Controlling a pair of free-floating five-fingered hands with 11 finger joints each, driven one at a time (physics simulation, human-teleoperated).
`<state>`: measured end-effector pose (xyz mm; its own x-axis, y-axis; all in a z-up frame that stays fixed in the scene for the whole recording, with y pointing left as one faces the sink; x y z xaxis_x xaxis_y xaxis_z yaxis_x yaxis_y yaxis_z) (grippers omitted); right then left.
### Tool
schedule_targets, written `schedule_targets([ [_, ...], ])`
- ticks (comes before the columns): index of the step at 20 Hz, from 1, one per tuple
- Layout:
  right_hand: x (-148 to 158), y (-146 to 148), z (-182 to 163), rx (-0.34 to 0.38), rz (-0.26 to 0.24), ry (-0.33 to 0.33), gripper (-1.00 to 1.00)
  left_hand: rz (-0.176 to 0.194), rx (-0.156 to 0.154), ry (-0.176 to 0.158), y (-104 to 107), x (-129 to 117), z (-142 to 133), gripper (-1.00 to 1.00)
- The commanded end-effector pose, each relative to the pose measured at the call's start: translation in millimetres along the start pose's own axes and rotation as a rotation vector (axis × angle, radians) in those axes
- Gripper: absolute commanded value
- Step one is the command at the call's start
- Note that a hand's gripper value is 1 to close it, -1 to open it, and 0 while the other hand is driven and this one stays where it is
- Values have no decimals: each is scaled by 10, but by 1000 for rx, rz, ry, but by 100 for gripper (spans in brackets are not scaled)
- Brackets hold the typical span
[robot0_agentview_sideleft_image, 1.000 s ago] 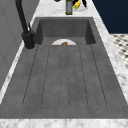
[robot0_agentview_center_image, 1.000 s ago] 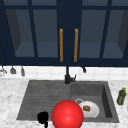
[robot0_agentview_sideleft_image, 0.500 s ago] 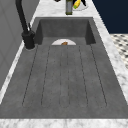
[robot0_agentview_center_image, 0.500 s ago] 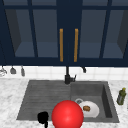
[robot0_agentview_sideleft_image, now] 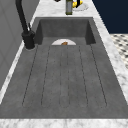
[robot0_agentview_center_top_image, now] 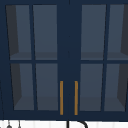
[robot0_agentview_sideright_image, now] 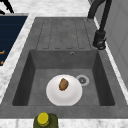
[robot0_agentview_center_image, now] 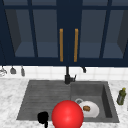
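– Navy wall cabinet (robot0_agentview_center_image: 67,15) with brass handles (robot0_agentview_center_image: 61,45) overhead, marble counter (robot0_agentview_center_image: 10,100) all round, and a dark grey sink (robot0_agentview_center_image: 45,95) sunk into it. Where is the hand?

– The left hand (robot0_agentview_center_image: 43,117) hangs at the near left, over the front edge of the draining board. From where I stand it is one dark shape, so I cannot tell whether its fingers are spread or curled.

– And the red ball (robot0_agentview_center_image: 67,115)?

– Just to the right of that hand in the front view, close before the camera. It looks close to touching, though I can't swear to it. It looks bigger than the hand.

– So how should it be handled?

– My judgement is that something round and smooth will roll away from a poke. Fingers opened wide and cupped round its side should do better than a pinch. Any push is best kept away from the right, where the white plate (robot0_agentview_center_image: 93,111) lies in the basin with a brown morsel (robot0_agentview_center_image: 86,108) on it.

– Any writing to read?

– None. The green bottle (robot0_agentview_center_image: 121,96) at the far right has no label I can read, and the black tap (robot0_agentview_center_image: 67,75) is plain.
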<state>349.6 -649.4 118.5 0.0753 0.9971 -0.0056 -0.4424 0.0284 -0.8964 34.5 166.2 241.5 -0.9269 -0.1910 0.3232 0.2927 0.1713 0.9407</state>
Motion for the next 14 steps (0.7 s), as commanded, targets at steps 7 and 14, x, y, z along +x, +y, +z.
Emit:
schedule_targets([
  [7, 112, -127, 318, -115, -7, 42, 100, 0, 0, 0, 0, 0, 0, 0],
  [14, 404, -349, 696, -41, 19, 22, 100, 0, 0, 0, 0, 0, 0, 0],
])
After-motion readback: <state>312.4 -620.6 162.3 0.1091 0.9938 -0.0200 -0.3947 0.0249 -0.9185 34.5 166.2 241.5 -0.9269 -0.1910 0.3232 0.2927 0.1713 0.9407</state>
